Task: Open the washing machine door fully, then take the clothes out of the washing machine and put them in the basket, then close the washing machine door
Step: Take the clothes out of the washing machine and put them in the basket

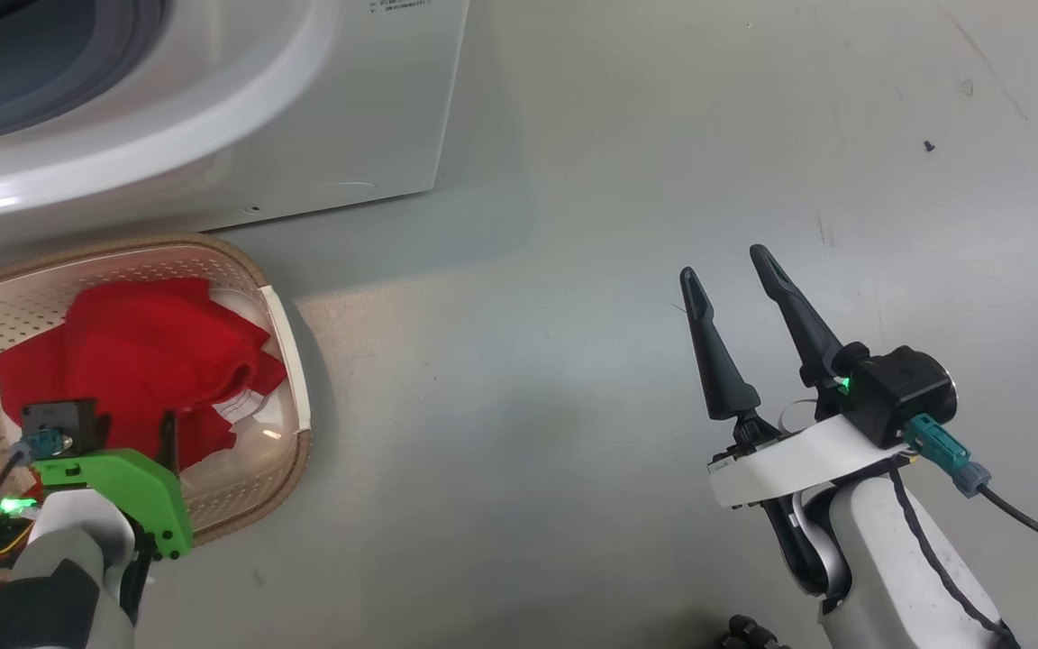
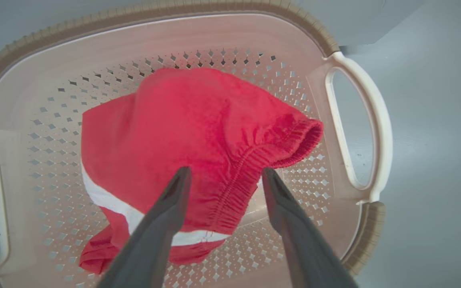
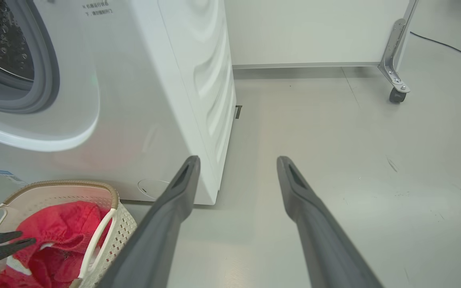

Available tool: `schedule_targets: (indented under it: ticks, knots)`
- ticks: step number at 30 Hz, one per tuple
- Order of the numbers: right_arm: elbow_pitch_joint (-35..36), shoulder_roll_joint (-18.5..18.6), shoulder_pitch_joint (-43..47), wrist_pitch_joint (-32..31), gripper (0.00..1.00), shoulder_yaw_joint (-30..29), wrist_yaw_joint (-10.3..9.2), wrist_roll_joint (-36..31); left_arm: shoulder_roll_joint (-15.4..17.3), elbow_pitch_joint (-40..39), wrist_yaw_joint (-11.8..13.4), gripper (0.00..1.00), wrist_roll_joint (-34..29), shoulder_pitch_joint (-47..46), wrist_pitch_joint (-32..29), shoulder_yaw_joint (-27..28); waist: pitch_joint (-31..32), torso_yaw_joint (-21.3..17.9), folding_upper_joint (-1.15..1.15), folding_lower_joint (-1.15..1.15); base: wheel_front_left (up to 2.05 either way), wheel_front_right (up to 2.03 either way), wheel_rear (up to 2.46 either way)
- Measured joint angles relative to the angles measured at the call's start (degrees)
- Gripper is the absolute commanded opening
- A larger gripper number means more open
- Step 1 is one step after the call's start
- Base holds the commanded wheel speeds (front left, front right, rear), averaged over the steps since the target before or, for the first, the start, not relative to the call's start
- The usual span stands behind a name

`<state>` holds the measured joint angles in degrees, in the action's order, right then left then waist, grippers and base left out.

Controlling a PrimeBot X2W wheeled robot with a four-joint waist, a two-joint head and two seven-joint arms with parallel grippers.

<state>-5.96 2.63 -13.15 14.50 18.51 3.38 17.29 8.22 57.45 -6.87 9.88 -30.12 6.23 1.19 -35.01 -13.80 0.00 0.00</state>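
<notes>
Left gripper (image 2: 226,171) points down, fingers apart, above clothes (image 2: 182,124) in basket (image 2: 174,40).

We see soft red cloth clothes (image 2: 182,120), a smooth plastic basket (image 2: 174,40) with woven-look rim, a glossy white washing machine (image 1: 348,108), a matt floor (image 1: 573,315)

clothes (image 2: 182,132): red, crumpled in basket (image 2: 174,36) | washing machine (image 1: 375,108): white

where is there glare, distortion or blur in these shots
Head view: a bright glare streak on the washing machine front, far left, soft shadow right of the basket. Left wrist view: wide-angle bends the basket rim; clothes sharp, left claw softer. Right wrist view: the machine's side bows; right claw blurs near the bottom edge.
</notes>
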Motion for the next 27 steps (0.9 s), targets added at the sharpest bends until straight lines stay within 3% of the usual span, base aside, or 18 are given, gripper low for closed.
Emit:
schedule_targets:
  ticks: [13, 27]
  knots:
    - [-1.09, 0.01, -0.56, 0.00, 1.00, 0.27, 0.03, 0.34, -1.09, 1.89, -0.03, 1.00, 0.16, -0.25, 6.57, -1.09, 3.83, 1.29, 0.00, 0.00, 0.00, 0.00, 0.00]
    - [-3.42, 0.04, -0.29, 0.01, 1.00, -2.49, 0.07, 1.35, -2.55, -7.43, -0.08, 1.00, 0.31, 0.02, 8.21, -2.26, 12.74, 4.10, 0.00, 0.00, 0.00, 0.00, 0.00]
